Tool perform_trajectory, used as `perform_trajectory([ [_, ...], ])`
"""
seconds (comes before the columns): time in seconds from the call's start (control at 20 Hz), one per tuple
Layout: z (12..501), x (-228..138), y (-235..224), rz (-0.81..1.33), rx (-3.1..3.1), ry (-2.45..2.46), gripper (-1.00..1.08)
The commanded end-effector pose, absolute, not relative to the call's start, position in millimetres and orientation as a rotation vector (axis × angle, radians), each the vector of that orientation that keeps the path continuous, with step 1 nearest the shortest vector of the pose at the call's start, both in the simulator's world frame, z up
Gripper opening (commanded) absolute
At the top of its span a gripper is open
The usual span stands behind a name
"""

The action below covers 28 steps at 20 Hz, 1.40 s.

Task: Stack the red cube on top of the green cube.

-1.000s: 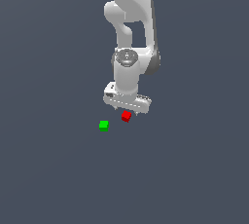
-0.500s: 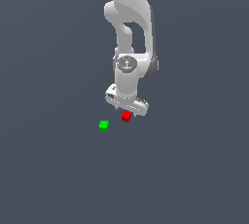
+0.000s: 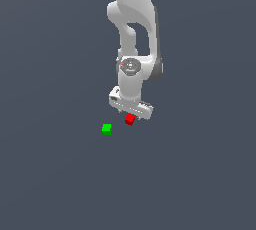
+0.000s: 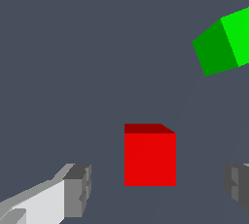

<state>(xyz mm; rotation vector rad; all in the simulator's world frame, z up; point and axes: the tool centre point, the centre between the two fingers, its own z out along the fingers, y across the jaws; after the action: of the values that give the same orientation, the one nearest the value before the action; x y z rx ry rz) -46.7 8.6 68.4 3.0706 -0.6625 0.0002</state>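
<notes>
The red cube (image 3: 129, 119) lies on the dark grey floor, just under the white gripper (image 3: 131, 115). In the wrist view the red cube (image 4: 150, 156) sits between the two grey fingertips (image 4: 78, 190), which stand apart on either side without touching it; the gripper (image 4: 158, 189) is open. The green cube (image 3: 106, 129) lies apart from the red one, toward the exterior view's left and slightly nearer the camera. It also shows in the wrist view (image 4: 224, 45), partly cut off by the frame edge.
The white arm (image 3: 134, 29) rises above the gripper. A plain dark grey floor (image 3: 200, 174) surrounds the cubes.
The arm has lowered a little and the gripper has turned slightly over the red cube. Both cubes stay where they were.
</notes>
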Motion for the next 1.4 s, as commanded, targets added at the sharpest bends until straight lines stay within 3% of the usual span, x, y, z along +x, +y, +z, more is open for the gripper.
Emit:
perform_trajectory([
  [0.0,64,-47,9,-0.001,3.07,-0.662,1.0],
  [0.7,20,-47,9,0.0,3.071,-0.661,1.0],
  [0.75,20,-47,9,0.0,3.071,-0.661,-1.0],
  [1.35,21,-47,9,0.0,3.072,-0.659,-1.0],
])
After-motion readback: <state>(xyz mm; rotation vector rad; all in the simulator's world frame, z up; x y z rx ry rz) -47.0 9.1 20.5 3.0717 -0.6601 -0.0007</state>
